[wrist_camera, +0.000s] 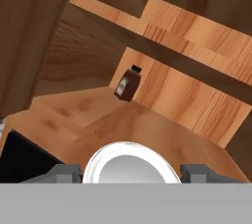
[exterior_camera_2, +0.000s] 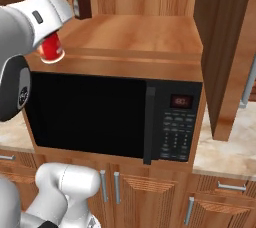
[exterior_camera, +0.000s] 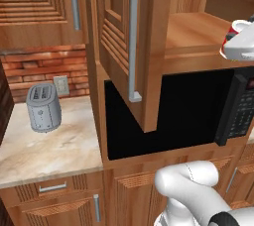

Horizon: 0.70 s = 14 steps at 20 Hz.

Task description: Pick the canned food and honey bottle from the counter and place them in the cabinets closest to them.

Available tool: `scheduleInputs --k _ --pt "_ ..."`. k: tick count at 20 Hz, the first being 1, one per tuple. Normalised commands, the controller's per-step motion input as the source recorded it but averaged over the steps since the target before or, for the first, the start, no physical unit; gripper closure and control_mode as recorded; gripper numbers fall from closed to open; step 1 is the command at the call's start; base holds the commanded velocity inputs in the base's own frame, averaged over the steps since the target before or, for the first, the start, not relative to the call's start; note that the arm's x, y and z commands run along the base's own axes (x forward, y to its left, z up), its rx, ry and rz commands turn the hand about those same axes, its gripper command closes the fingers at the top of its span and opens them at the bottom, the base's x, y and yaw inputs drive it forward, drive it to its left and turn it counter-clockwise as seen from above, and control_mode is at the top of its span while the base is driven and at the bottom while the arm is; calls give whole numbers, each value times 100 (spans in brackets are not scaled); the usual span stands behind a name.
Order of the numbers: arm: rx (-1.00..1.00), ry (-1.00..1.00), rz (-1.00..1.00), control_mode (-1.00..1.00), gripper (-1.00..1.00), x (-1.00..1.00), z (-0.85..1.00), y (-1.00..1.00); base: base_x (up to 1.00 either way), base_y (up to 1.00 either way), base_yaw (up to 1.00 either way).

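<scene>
Warm brown wooden wall cabinets (exterior_camera: 44, 2) with panelled doors and long silver bar handles hang over a red brick backsplash, and 2 cabinet doors stand swung open above a black built-in microwave (exterior_camera_2: 115, 117). Beige, brown-veined marble-look surface (exterior_camera: 49, 145) runs to the left of the microwave and carries a silver 2-slot toaster (exterior_camera: 43, 107) near a white wall outlet (exterior_camera: 61, 85). Wooden base cupboards with short silver handles sit below.

Just above the microwave lies the open cabinet's plain wooden shelf (exterior_camera_2: 135, 34). At its far left corner stands a squarish dark-brown bottle with a black cap (exterior_camera_2: 81, 1), upright against the back wall; the hand view shows it too (wrist_camera: 128, 84).

At the near left edge of that shelf, the white arm's claw (wrist_camera: 130, 173) grips the small short red can with a pale label and silvery rim (exterior_camera_2: 51, 48), 1 dark finger on each side of the can's round silvery top (wrist_camera: 130, 161). The can is tilted slightly, its base at the front lip of the shelf; whether it rests on the wood I cannot tell. In the left base view the can (exterior_camera: 233, 31) peeks out red and white behind the hand at the right edge, over the shelf.
</scene>
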Motion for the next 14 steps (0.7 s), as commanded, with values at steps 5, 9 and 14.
scheduleInputs --k 5,9,14 --pt "4 -9 -4 -100 100 32 0 0 0 0 0" --pt "3 -6 0 -100 100 40 -1 0 0 0 0" --pt "2 2 0 -100 100 35 7 0 0 0 0"
